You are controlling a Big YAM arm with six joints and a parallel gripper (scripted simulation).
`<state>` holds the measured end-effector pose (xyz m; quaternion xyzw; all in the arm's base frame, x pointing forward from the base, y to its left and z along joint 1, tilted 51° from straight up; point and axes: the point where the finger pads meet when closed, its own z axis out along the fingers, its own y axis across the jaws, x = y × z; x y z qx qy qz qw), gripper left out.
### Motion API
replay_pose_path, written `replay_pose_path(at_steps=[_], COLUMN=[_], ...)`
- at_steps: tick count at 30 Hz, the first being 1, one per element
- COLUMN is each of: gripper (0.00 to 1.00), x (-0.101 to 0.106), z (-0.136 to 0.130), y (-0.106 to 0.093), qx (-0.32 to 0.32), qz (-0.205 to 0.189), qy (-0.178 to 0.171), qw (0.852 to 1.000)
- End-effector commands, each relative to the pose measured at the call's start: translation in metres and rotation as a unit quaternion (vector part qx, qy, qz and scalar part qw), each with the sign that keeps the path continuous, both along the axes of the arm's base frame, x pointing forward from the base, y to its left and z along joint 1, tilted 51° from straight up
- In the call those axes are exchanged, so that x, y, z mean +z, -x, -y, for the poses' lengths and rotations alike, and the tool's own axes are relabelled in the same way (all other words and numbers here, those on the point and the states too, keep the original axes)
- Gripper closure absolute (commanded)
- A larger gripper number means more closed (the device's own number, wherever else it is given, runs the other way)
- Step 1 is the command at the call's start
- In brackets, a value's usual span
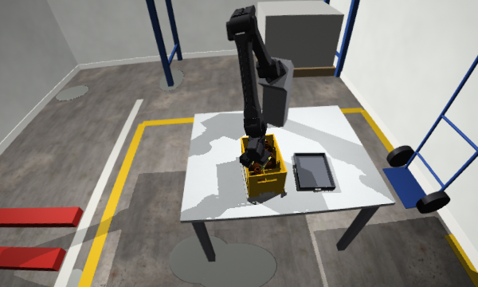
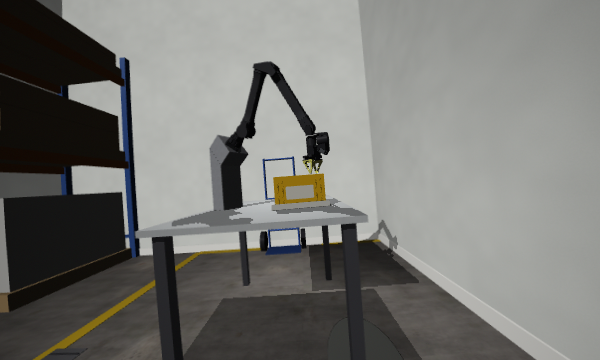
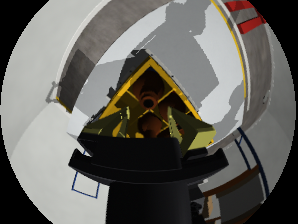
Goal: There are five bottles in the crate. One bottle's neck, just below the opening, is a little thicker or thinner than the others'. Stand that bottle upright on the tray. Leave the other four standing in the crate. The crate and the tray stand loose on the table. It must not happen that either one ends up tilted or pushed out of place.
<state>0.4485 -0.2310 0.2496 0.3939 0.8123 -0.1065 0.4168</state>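
Note:
The yellow crate (image 1: pixel 268 188) (image 2: pixel 280 192) stands on the table. Brown bottles stand inside it; one bottle (image 1: pixel 257 170) (image 3: pixel 148 103) shows its round mouth near a corner, and another (image 3: pixel 162 129) shows partly between the fingers' lower parts. Their neck widths cannot be compared here. My gripper (image 1: pixel 260 163) (image 2: pixel 313 171) (image 3: pixel 148 109) points down just above the crate, partly open, with no bottle held. The wrist and fingers hide part of the crate's inside. The dark tray (image 1: pixel 315 171) lies beside the crate, to its right in the top view, with no bottle on it.
The white table (image 1: pixel 207 191) (image 2: pixel 260 220) carries the crate and tray. The grey arm pedestal (image 1: pixel 274 105) (image 2: pixel 231 182) stands at the back of the table. The crate's walls and yellow dividers rise around the bottles. A blue hand truck (image 1: pixel 406 187) stands on the floor at the right.

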Motion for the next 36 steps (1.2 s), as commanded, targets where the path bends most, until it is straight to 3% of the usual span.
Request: replay_pose_path(at_steps=[1,22,36], gripper=[0.39,0.39,0.39], x=[-0.005,0.001,-0.010], z=[0.007,0.017,0.025], y=[-0.001,-0.015,-0.024], qx=[-0.002,-0.002,-0.002], qz=[-0.003,0.009,0.008], qy=[0.001,0.007,0.007], qw=[1.000,1.000,1.000])
